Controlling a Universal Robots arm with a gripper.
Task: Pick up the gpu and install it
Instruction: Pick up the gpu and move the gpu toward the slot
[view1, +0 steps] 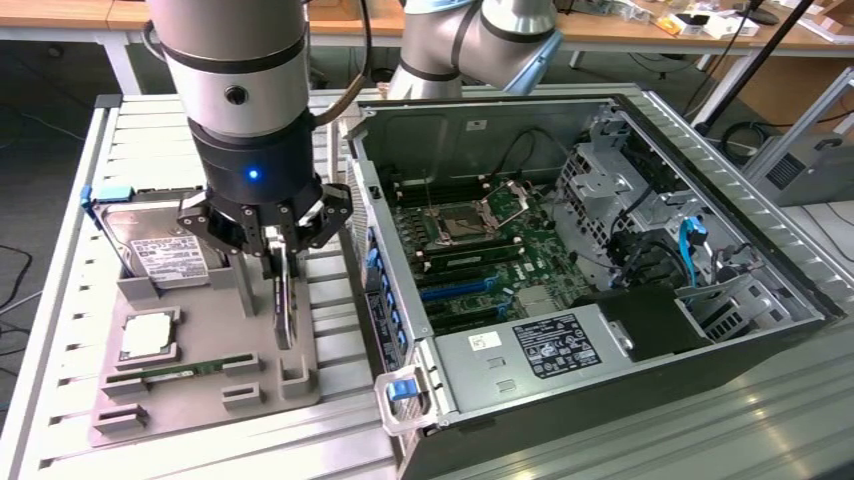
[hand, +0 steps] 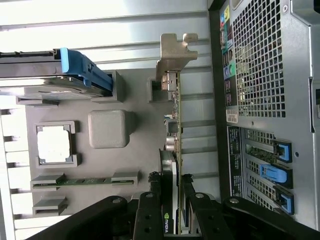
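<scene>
**Ana:** Where is the gpu (view1: 283, 305), the flat black expansion card with the silver end bracket (hand: 175, 50)?

**Ben:** It hangs on edge from the gripper above the grey moulded parts tray (view1: 200, 400). In the exterior view the tray sits to the left of the open black computer case (view1: 534, 440). On the same tray are a silver hard drive in a blue frame (view1: 160, 255) and a slim green memory stick (view1: 180, 372).

**Ana:** And the black multi-finger gripper (view1: 278, 240)?

**Ben:** It is directly above the card and lowered over its upper edge. The wrist view shows one finger (hand: 152, 215) against the black shroud face and its partner against the board face. I read that as a clamp on the card. The card's lower edge looks lifted out of the tray slot. The bracket end is well clear of the fingers.

**Ana:** How will the card handle?

**Ben:** I expect it to be stiff and fairly light, but delicate. The board carries exposed small parts and the shroud houses a fan. The smooth plastic could slide under a weak pinch. With the metal bracket at one end, it may tip that way.

**Ana:** So where should it be held?

**Ben:** Across the two flat faces near the top edge, as it is here. The hold should stay off the connector edge and the bracket.
</scene>
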